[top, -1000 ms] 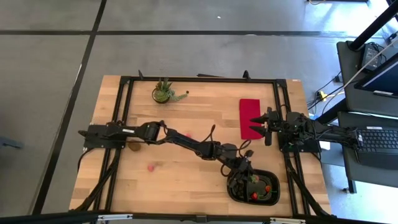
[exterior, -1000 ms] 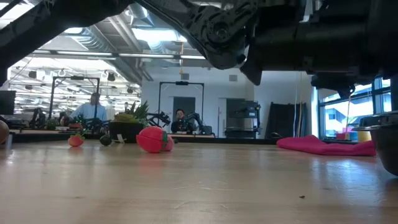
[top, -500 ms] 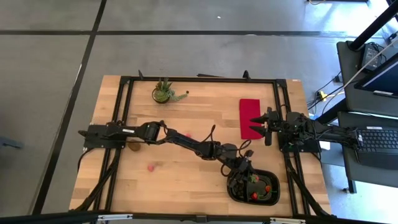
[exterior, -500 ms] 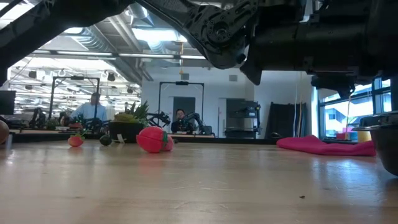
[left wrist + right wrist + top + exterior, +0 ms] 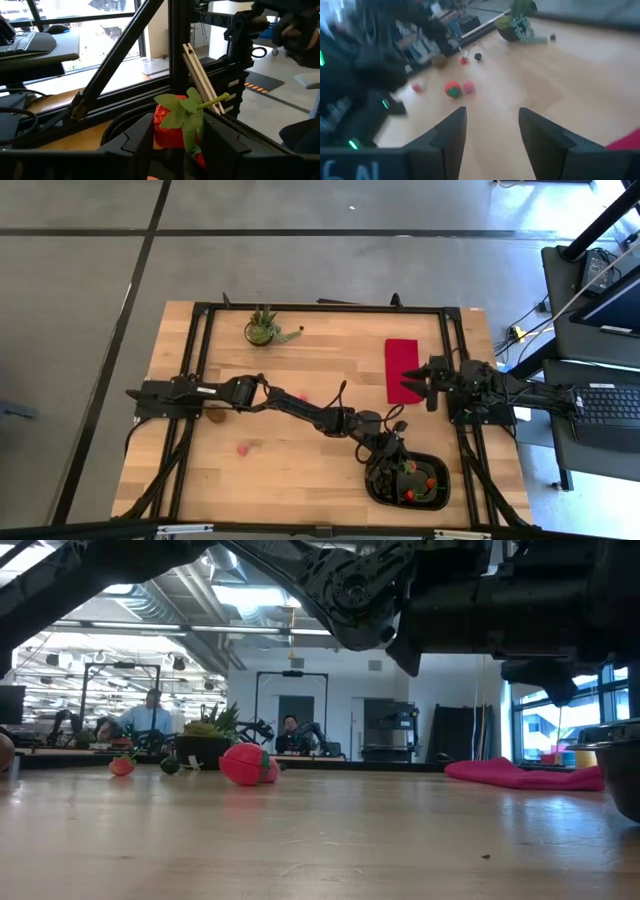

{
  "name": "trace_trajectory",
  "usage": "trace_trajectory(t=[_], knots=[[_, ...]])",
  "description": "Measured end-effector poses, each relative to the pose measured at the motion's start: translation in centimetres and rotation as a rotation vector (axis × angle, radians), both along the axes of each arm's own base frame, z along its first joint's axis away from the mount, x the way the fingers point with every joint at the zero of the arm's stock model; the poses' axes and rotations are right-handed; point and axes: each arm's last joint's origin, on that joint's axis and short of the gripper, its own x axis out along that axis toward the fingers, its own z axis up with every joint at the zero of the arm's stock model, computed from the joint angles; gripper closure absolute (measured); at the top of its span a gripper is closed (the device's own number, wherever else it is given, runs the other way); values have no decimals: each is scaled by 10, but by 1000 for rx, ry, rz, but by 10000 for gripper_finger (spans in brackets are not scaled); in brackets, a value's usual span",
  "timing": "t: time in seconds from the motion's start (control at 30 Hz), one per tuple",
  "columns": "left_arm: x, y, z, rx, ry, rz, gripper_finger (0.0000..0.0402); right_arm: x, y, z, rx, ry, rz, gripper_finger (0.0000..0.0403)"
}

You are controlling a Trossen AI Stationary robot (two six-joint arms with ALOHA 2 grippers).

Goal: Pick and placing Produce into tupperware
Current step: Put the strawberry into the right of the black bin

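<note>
While the left tool (image 5: pixel 400 470) hangs over the tray (image 5: pixel 440 498), gripping a strawberry (image 5: pixel 172 125), the right tool (image 5: pixel 418 376) waits with fingers apart above the red cloth (image 5: pixel 399 360); more fruit (image 5: pixel 241 448) lies on the bench (image 5: pixel 300 470).

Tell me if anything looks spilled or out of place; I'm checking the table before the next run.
Nothing spilled or damaged. Loose fruit pieces lie scattered on the wooden table, outside the black tray. The left gripper, at the tray, has a green-topped strawberry between its fingers.

Tupperware (image 5: pixel 378 495) partly hidden under left hand (image 5: pixel 398 470); loose fruit pieces include a large strawberry.
</note>
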Motion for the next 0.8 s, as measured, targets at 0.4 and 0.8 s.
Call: trace_trajectory(t=[0.4,0.8], knots=[[0,11,12,6,11,-9,270,1,13,7,360,-65,384,219],[0,17,18,34,14,-2,277,-3,20,5,561,34,618,219]])
